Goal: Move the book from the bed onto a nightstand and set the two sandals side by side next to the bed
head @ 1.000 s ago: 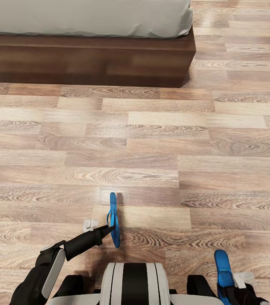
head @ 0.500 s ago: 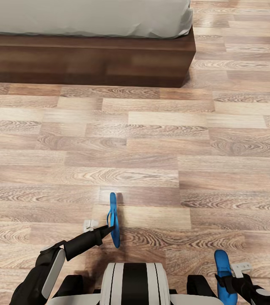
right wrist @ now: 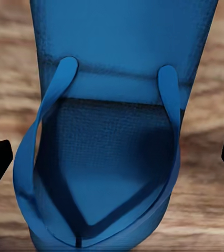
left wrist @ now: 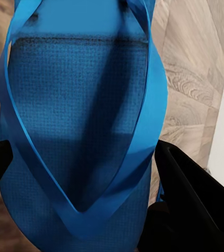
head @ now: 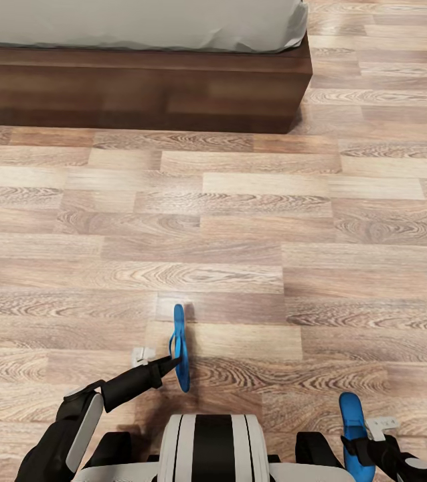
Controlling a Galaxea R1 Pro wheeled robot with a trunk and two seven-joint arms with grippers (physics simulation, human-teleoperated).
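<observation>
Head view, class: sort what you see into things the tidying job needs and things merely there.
Needed:
left sandal, in left pincer
right sandal, on the floor under open right pincer
bed

Merely there:
wooden floor

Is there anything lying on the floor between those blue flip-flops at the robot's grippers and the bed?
Nothing visible: bare wood floor runs from the left sandal and right sandal to the bed.

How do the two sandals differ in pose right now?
The left sandal is held on edge, its sole vertical, in the left gripper; the right sandal shows its broad face, on the floor under the open right gripper. The left one is nearer the bed. Both are blue flip-flops.
</observation>
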